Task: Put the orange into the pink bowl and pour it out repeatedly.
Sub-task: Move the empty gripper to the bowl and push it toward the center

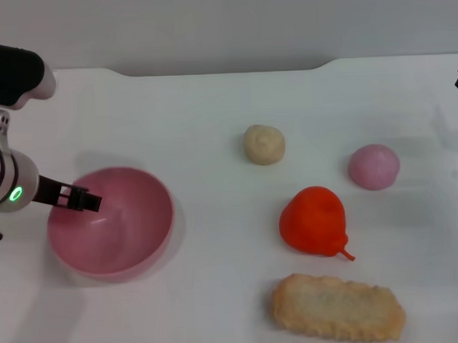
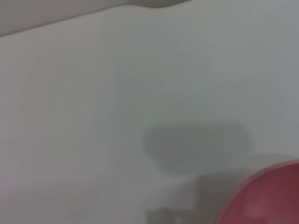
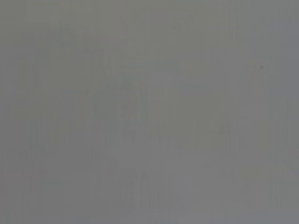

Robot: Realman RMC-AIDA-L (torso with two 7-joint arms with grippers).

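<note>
Pink bowl [image 1: 114,224], near the tabletop's [image 1: 205,120] left edge, holds no object. Left gripper [image 1: 83,199] reaches over its left rim; whether its fingers are spread or pinching cannot be told. Orange [image 1: 313,221] lies on the tabletop, right of centre, well apart from bowl and gripper.

Bare table [image 1: 213,142] lies open between the pink bowl [image 1: 119,247] and the orange [image 1: 313,221], which is hemmed by a beige ball [image 1: 263,144], pink ball [image 1: 373,167] and breaded patty [image 1: 337,307].
</note>
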